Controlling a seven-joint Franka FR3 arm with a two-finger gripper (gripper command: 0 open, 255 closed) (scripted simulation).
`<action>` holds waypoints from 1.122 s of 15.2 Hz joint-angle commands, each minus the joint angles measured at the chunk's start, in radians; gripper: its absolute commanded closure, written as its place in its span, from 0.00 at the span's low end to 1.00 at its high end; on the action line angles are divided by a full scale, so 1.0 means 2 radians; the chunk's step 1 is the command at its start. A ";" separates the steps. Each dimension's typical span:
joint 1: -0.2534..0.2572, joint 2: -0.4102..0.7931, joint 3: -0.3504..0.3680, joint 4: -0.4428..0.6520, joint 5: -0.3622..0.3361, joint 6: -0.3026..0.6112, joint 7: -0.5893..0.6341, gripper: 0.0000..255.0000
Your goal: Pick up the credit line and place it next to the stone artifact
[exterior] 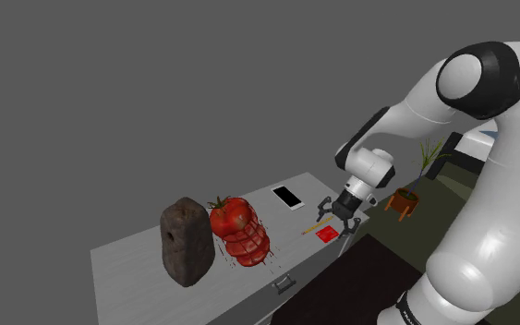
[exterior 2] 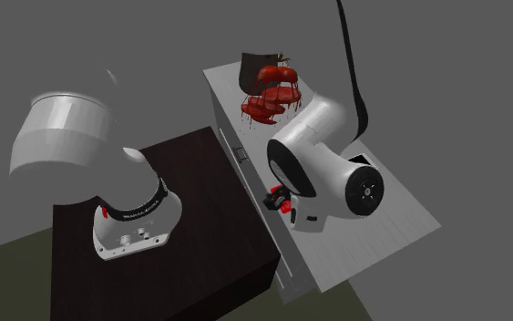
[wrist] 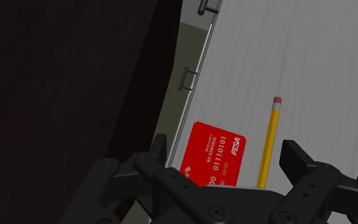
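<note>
A red credit card (wrist: 213, 156) lies flat near the front edge of the grey cabinet top (wrist: 311, 57), with a yellow pencil (wrist: 269, 141) beside it. My gripper (wrist: 227, 159) hovers just above the card, open, with one finger on each side of the card and pencil and touching neither. In the shoulder view the gripper (exterior: 341, 220) points down over the card (exterior: 326, 234). The dark brown stone (exterior: 187, 240) stands upright towards the shoulder view's left end of the top, well away from the card. It also shows as the stone (exterior 2: 256, 68) at the far end in the second exterior view.
A stack of red tomato pieces (exterior: 237, 229) sits between the stone and the card. A white phone (exterior: 288, 197) lies behind the pencil (exterior: 315, 224). Drawer handles (wrist: 188, 79) run along the cabinet front. The dark stand (exterior 2: 181, 210) adjoins the cabinet. A potted plant (exterior: 404, 198) stands beyond.
</note>
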State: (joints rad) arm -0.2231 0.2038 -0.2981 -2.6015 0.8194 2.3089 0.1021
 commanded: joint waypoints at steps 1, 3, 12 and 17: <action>0.001 0.015 0.007 0.001 0.022 0.009 -0.012 0.00; 0.003 0.027 0.015 0.001 0.039 0.018 -0.022 0.00; 0.005 0.044 0.026 0.002 0.062 0.028 -0.036 0.00; 0.004 0.045 0.025 0.003 0.062 0.028 -0.038 1.00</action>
State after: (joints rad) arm -0.2167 0.2941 -0.2502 -2.6018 0.9396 2.3619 0.0262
